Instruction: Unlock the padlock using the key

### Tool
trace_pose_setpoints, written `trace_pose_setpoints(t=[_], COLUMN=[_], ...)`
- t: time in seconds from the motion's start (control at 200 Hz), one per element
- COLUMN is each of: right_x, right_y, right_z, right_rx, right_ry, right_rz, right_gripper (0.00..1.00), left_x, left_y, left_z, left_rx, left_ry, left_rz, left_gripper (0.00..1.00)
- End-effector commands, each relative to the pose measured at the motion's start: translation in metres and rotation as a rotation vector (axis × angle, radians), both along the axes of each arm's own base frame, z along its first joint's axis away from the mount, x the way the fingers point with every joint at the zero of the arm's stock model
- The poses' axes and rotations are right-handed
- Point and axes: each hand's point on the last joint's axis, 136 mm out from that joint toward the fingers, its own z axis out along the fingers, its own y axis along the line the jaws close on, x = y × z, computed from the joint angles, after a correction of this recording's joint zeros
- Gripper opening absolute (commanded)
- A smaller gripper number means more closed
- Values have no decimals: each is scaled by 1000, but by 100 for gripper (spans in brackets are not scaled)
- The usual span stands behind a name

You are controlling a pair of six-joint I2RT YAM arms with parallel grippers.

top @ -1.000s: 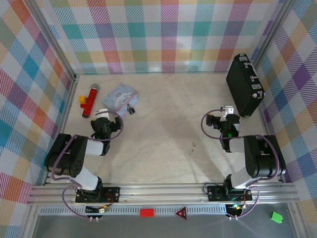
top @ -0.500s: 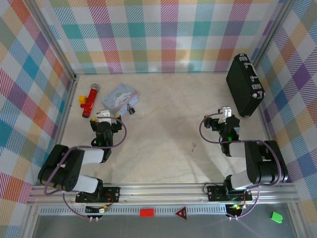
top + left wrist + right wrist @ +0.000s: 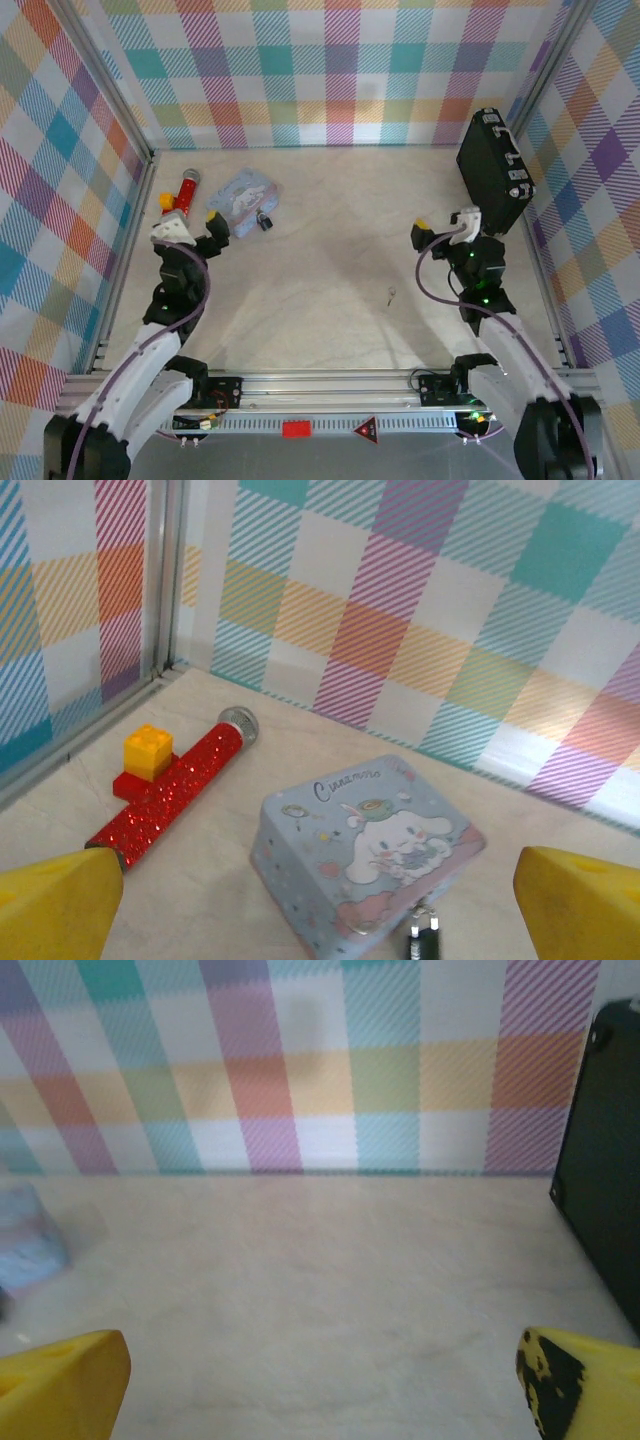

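The left gripper [image 3: 322, 902] hangs over the far-left part of the table [image 3: 330, 200], close to the left edge, with its yellow fingertips [image 3: 60, 905] spread wide apart and nothing between them. In the top view the gripper body covers the near end of the red-and-yellow toy [image 3: 183, 192], which lies along the left edge with its silvery cap pointing toward the far edge. Just to the right of the toy sits the pale blue cartoon tin [image 3: 243, 197], lid upward. The padlock [image 3: 265, 220] hangs from the near-right side of the tin. In the left wrist view the padlock appears at the lower margin, between the two fingertips and closer to the right one. The key [image 3: 391, 294] lies flat on the bare table surface, right of centre and toward the near edge, well apart from the padlock and from both grippers. The right gripper [image 3: 322, 1382] is positioned above the right part of the table, farther from the near edge than the key. Its fingers are likewise fully separated and grip nothing; only bare table shows between them. The black case [image 3: 493, 170] stands along the right edge near the far-right corner, just beyond the right gripper.
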Motion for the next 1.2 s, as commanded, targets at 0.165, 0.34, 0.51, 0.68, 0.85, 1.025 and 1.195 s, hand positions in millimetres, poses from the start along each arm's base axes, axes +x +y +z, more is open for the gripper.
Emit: trace_pose_setpoints(t=[0.165, 0.34, 0.51, 0.68, 0.85, 1.025, 1.195], right_x=[-55, -70, -77, -91, -94, -90, -87], right_y=[-18, 11, 30, 54, 75, 95, 99], right_z=[6, -4, -42, -79, -125, -159, -178], right_rx=[384, 316, 269, 101, 38, -44, -96], right_ry=[293, 448, 735, 892, 1065, 1165, 1213], right_rz=[-162, 3, 49, 53, 51, 64, 46], right_gripper=[99, 99, 99, 100, 90, 77, 60], left_x=[-62, -53, -57, -68, -69, -69, -73], left_y=[27, -38, -82, -102, -119, -131, -129], left_z=[-37, -54, -87, -111, -120, -120, -114], left_rx=[-224, -248, -256, -157, -140, -146, -145], left_ry=[288, 387, 500, 545, 517, 465, 424], left_rz=[184, -206, -402, -497, -582, -650, -649], left_gripper=[100, 100, 100, 100, 100, 100, 100])
